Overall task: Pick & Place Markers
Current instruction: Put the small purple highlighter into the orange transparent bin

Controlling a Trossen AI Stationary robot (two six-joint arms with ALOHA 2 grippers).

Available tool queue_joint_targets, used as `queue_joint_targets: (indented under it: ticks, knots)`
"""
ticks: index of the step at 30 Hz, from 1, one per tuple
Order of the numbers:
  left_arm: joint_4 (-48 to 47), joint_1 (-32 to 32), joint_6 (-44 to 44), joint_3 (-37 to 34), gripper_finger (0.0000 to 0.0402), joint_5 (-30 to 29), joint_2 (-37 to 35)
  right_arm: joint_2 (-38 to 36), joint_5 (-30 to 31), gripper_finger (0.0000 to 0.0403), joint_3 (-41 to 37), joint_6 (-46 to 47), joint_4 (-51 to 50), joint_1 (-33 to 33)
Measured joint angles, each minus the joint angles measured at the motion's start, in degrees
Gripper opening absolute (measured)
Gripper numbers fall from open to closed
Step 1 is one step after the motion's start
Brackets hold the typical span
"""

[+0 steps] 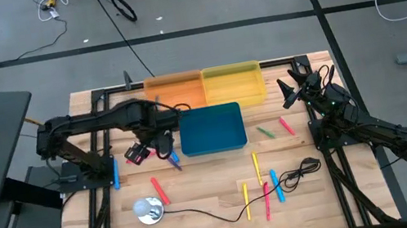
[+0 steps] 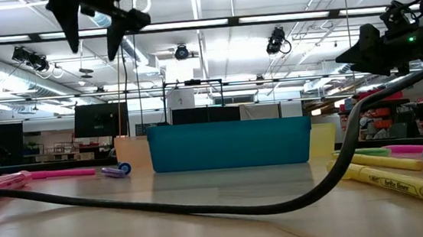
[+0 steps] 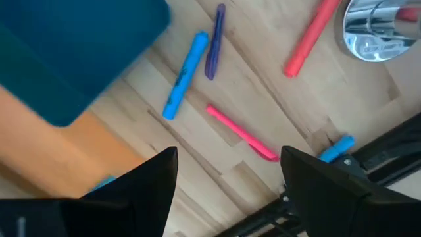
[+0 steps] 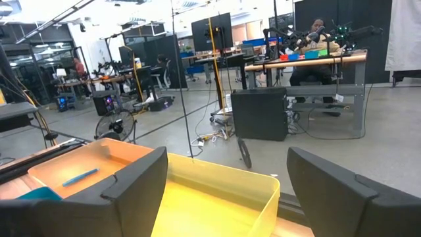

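Markers lie scattered on the wooden table. In the left wrist view I see a pink marker (image 3: 240, 133), a blue marker (image 3: 185, 76), a purple marker (image 3: 214, 41) and a second pink one (image 3: 312, 36). My left gripper (image 3: 229, 153) is open and hovers above the pink one, left of the blue bin (image 1: 211, 129), well off the table (image 2: 92, 25). More markers lie to the right, such as a yellow one (image 1: 256, 167) and a green one (image 1: 265, 133). My right gripper (image 4: 227, 155) is open and waits by the yellow bin (image 4: 217, 204). A blue marker (image 4: 80, 176) lies in the orange bin (image 1: 175, 92).
A thin black cable (image 1: 229, 217) runs across the near part of the table, through the markers on the right. A shiny silver object (image 1: 149, 210) sits near the left front. The three bins stand along the far middle. Black frame rails border the table.
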Motion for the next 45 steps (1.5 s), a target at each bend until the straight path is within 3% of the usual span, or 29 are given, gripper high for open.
queue_joint_targets:
  ticks: [18,24,45]
  knots:
    - [27.0,-1.0,6.4,-23.7,0.0275,2.2,0.0,0.0,0.0,0.0314,0.0,0.0,0.0,0.0]
    - [33.2,-1.0,8.2,-27.9,0.0275,7.5,0.0,0.0,0.0,0.0314,0.0,0.0,0.0,0.0]
    - [44.1,0.2,9.1,-36.9,0.0275,7.3,1.2,0.0,0.0,0.0314,0.0,0.0,0.0,0.0]
